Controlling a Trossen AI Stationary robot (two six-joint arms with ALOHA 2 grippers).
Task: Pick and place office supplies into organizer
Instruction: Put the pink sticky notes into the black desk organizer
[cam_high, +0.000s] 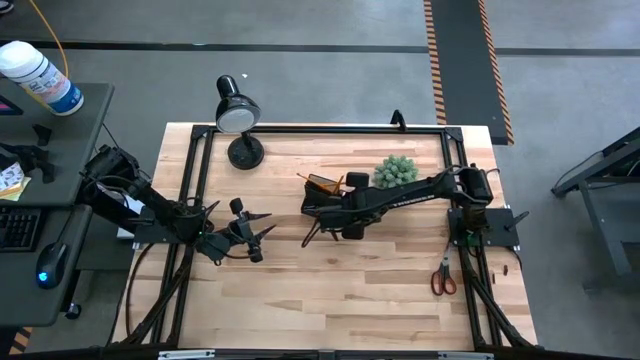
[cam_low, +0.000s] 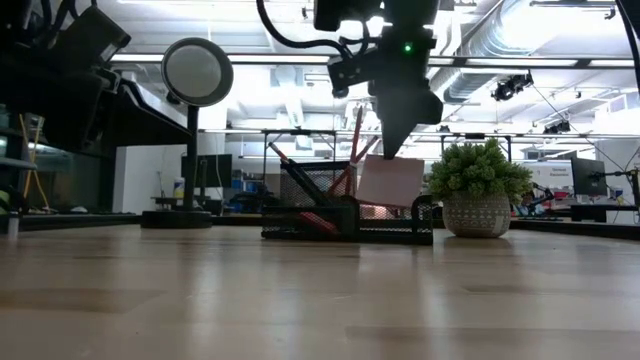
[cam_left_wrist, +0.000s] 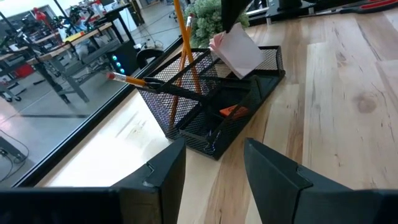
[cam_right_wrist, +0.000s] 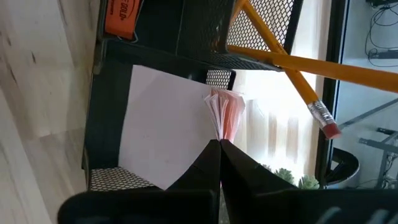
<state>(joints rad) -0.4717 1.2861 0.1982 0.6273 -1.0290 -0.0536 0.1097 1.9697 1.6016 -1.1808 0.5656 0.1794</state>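
Note:
The black mesh organizer stands at the table's far middle, with orange pencils and a black pen leaning in its taller section. My right gripper hangs over it, shut on the pink sticky-note pad. In the right wrist view the pad shows its pale face over the organizer's compartments. My left gripper waits open above the table left of the middle, a little nearer than the organizer. The red-handled scissors lie flat near the right edge. My right gripper pinches the sticky-note pad by one upper corner, between its two fingers, which come from above and point down. The pad hangs tilted below the fingertips over the organizer. Whether its lower edge touches the organizer, I cannot tell.
A green plant ball in a pot stands just right of the organizer. The black desk lamp stands at the far left corner. An orange item lies in a low compartment. Bare wood stretches along the near side.

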